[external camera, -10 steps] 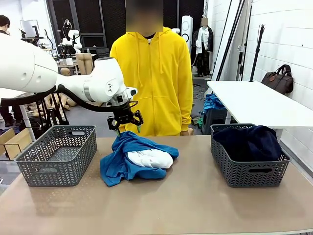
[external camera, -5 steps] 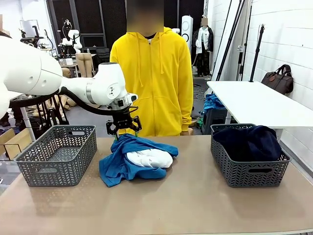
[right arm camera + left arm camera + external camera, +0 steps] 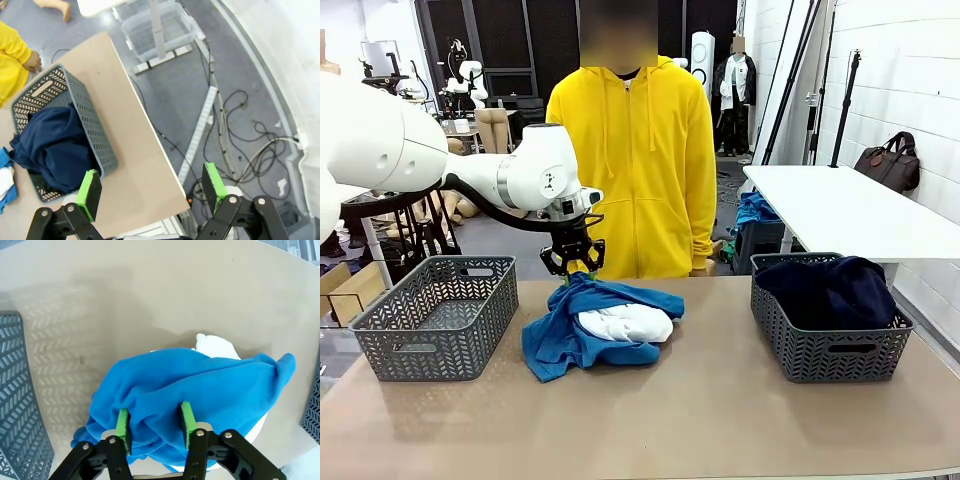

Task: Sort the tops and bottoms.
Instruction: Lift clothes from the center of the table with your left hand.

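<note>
L jaws part-way in: L gripper [image 3: 154, 417] down on far-L edge of heap, pads [image 3: 122, 422] either side of a blue fold; clamped or not, can't tell. R gripper [image 3: 151, 187] wide open, empty, hanging out past table's R end, above floor.

On table [image 3: 720, 420]: R basket [image 3: 825, 350] full w/ dark navy garment [image 3: 830, 290], poss. a black one under it, can't split them. L basket [image 3: 435, 320] bare inside.

Mid-table, between baskets: blue garment [image 3: 560, 340] + white garment [image 3: 625, 323], unsorted, white nested in blue's fold. Judged approx. half done; 2 left to sort.

Blue bunched, long axis roughly L-R across table, loose corner toward near-L; no neck or waist readable. White rolled, long axis L-R too.
</note>
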### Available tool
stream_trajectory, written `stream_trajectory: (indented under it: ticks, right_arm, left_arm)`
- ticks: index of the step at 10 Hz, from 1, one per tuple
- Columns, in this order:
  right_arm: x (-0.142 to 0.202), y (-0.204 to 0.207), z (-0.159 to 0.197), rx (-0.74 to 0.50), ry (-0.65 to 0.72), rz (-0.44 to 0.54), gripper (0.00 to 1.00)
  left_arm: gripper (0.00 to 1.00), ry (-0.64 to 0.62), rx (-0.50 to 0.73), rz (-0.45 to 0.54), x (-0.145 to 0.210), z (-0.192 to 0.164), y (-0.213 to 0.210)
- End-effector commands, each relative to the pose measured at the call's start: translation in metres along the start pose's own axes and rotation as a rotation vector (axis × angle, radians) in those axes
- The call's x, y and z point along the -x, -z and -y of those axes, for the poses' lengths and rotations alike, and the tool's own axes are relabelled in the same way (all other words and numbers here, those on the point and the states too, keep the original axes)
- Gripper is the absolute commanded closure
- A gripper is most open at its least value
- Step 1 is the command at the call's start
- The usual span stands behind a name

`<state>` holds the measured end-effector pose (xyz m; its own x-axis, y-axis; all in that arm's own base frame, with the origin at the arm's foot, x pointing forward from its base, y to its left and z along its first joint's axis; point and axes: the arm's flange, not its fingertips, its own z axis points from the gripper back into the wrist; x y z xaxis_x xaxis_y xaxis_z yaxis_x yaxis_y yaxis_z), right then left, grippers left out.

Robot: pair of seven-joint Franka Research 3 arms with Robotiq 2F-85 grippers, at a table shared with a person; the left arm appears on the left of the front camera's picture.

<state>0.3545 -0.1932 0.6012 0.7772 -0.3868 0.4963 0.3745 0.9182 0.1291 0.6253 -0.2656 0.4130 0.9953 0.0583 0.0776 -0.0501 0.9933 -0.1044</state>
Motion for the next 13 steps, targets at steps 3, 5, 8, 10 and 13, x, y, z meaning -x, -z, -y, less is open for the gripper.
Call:
stream_trajectory:
  ticks: [3,5,8,10,13]
  right_arm:
    - [0.002,0.0,0.0,0.014,-0.001,-0.009,0.0]
    - [0.002,0.0,0.0,0.014,-0.001,-0.009,0.0]
    - [0.002,0.0,0.0,0.014,-0.001,-0.009,0.0]
    - [0.002,0.0,0.0,0.014,-0.001,-0.009,0.0]
    - [0.002,0.0,0.0,0.014,-0.001,-0.009,0.0]
  left_arm:
    - [1.0,-0.025,-0.011,-0.026,-0.002,0.0,-0.001]
    - [1.0,-0.017,-0.001,-0.025,0.001,0.001,-0.008]
    - [1.0,0.008,0.033,-0.026,0.01,0.005,-0.033]
    - [1.0,0.053,0.077,0.026,0.027,0.01,-0.083]
    - [1.0,0.185,0.046,0.149,0.072,0.034,-0.17]
